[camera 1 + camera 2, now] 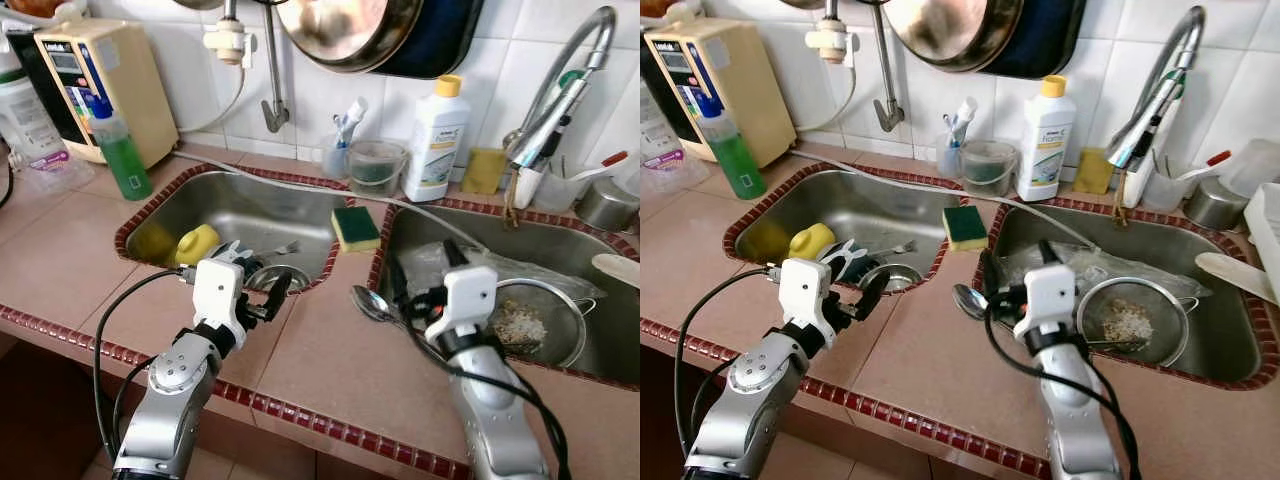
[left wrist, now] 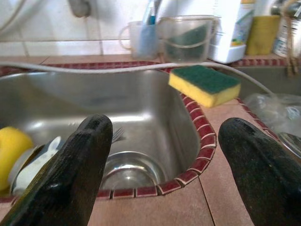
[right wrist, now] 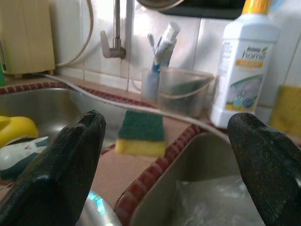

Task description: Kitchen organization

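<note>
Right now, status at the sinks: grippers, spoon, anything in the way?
Left gripper open over left sink front rim. Right gripper open, empty, by the divider. Spoon lies on the counter beside it, not gripped. Sponge sits further back on the divider.

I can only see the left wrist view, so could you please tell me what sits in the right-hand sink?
Observer: A metal strainer with food scraps in it sits in the right sink.
Operator: Thank you. Where is the right end effector?
Observer: The right end effector hovers open over that sink's near left corner.
Operator: Is any cutlery lying out on the counter?
Observer: Yes, a spoon lies on the counter between the two sinks, just beside that end effector.
</note>
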Tool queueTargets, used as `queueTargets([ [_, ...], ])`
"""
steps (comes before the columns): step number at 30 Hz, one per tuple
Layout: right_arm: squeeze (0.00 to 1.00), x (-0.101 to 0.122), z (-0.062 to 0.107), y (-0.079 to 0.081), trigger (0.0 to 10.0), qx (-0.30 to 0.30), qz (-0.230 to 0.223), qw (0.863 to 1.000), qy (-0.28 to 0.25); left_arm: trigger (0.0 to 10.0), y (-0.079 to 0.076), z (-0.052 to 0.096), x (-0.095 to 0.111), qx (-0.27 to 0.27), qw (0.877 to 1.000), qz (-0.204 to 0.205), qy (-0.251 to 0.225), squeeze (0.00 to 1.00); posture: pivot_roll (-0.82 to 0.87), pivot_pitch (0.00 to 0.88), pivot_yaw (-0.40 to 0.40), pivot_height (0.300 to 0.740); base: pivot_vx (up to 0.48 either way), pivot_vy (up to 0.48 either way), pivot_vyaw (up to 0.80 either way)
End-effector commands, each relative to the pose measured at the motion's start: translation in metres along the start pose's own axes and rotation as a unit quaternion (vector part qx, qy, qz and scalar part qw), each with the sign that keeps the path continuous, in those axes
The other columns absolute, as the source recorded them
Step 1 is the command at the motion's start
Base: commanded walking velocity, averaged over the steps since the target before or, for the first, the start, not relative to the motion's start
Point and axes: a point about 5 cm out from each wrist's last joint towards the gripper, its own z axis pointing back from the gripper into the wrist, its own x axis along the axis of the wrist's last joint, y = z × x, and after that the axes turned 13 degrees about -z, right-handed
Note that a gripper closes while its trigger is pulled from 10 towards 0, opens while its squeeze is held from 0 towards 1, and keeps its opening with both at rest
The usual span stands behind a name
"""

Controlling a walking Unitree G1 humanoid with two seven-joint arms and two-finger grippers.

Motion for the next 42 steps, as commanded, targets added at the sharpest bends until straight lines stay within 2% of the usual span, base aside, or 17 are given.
queueTargets([
  [1,0.0,0.005,0.0,0.002,10.0,0.006,-0.001,1.0,-0.017,10.0,-0.003,-0.004,0.001,-0.018,1.0,-0.001,0.004,0.0,-0.12,0.035,0.044,0.74,0.0,0.0,0.0],
  [12,0.0,0.007,0.023,0.005,10.0,0.013,0.004,1.0,-0.024,10.0,-0.004,-0.007,0.002,-0.043,0.999,-0.012,-0.004,0.0,-0.16,0.055,0.061,0.74,0.0,0.0,0.0],
  [18,0.0,0.009,0.037,-0.002,10.0,0.004,0.025,0.999,-0.021,10.0,-0.001,-0.005,0.004,-0.052,0.998,-0.035,-0.025,0.0,-0.17,0.059,0.069,0.74,0.0,0.0,0.0],
  [24,0.0,0.01,0.037,-0.005,10.0,-0.01,0.031,0.999,-0.024,10.0,-0.001,-0.005,0.003,-0.051,0.998,-0.027,-0.024,0.0,-0.17,0.06,0.075,0.74,0.0,0.0,0.0],
  [25,0.0,0.011,0.036,-0.004,10.0,-0.013,0.011,1.0,-0.023,10.0,0.0,-0.005,0.004,-0.051,0.998,-0.024,-0.026,0.0,-0.17,0.06,0.076,0.74,0.0,0.0,0.0],
  [27,0.0,0.011,0.035,-0.004,10.0,-0.017,0.004,1.0,-0.021,10.0,0.001,-0.006,0.004,-0.049,0.998,-0.022,-0.028,0.0,-0.17,0.06,0.076,0.74,0.0,0.0,0.0],
  [33,0.0,0.009,0.032,-0.003,10.0,-0.015,0.006,1.0,-0.021,10.0,0.005,-0.007,0.004,-0.049,0.998,-0.019,-0.031,0.0,-0.17,0.051,0.076,0.74,0.0,0.0,-0.72],
  [42,0.0,0.009,0.029,-0.001,10.0,-0.001,0.006,1.0,-0.019,10.0,0.02,-0.004,0.004,-0.03,0.999,-0.021,-0.037,0.0,-0.16,0.043,0.061,0.74,0.0,0.0,-0.75],
])
